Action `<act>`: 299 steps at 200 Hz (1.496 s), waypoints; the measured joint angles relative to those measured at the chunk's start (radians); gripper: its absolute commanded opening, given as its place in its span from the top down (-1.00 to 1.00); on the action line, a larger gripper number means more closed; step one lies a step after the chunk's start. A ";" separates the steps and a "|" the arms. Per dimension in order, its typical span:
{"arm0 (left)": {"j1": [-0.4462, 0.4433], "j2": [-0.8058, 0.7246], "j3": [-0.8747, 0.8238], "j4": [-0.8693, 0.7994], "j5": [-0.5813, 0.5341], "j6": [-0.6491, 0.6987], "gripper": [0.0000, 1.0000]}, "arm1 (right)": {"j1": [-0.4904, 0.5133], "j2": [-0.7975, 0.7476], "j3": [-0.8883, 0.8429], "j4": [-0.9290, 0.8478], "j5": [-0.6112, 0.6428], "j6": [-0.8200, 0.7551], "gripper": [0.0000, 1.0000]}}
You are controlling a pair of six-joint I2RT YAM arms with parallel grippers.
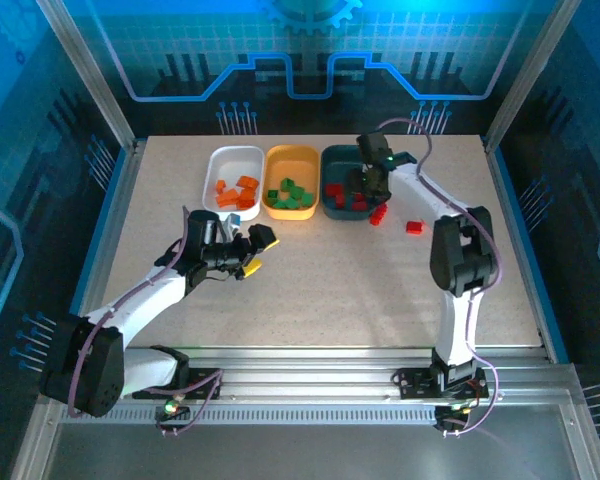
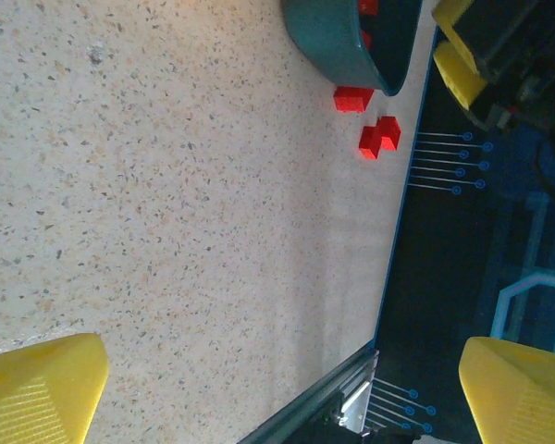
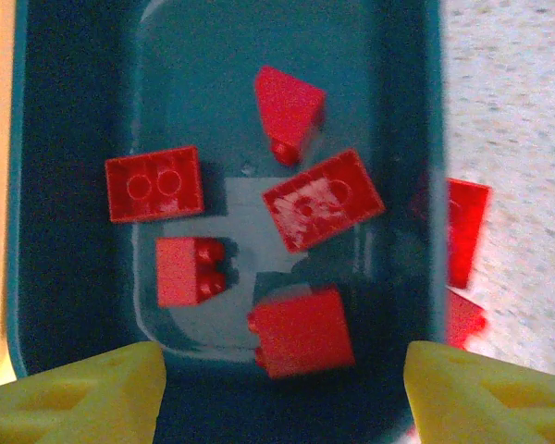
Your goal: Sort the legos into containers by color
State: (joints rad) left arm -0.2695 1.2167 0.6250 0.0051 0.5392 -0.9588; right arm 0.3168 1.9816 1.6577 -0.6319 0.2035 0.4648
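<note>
Three trays stand in a row at the back: white (image 1: 223, 160) with orange legos (image 1: 238, 190), orange-yellow (image 1: 291, 157) with green legos (image 1: 291, 193), dark teal (image 1: 336, 157) with red legos (image 1: 336, 191). My right gripper (image 1: 368, 185) hangs open over the teal tray (image 3: 74, 111), where several red bricks lie; one red brick (image 3: 302, 333) sits just beyond its fingertips (image 3: 83, 393). Three red bricks (image 1: 379, 214) (image 1: 414, 227) lie on the table right of that tray. My left gripper (image 1: 255, 250) is open and empty over bare table, in front of the white and orange-yellow trays.
The left wrist view shows the teal tray's corner (image 2: 333, 46), three red bricks (image 2: 353, 98) (image 2: 379, 137) beside it and the table's right edge (image 2: 398, 231). A small pale blue part of my left gripper shows before the white tray.
</note>
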 measured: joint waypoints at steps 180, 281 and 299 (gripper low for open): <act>-0.146 0.162 -0.013 0.151 0.000 -0.034 -0.98 | -0.087 -0.060 -0.418 0.177 -0.106 0.168 -0.42; -0.146 0.161 -0.013 0.150 -0.001 -0.034 -0.98 | -0.096 -0.050 -0.393 0.169 0.033 0.317 -0.42; -0.146 0.161 -0.013 0.150 -0.001 -0.033 -0.98 | -0.114 -0.050 -0.393 0.169 0.044 0.319 -0.42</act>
State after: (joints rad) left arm -0.4156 1.3773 0.6117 0.1547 0.5385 -0.9920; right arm 0.2031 1.9316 1.2648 -0.4629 0.2478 0.7834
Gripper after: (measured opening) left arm 0.990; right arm 0.711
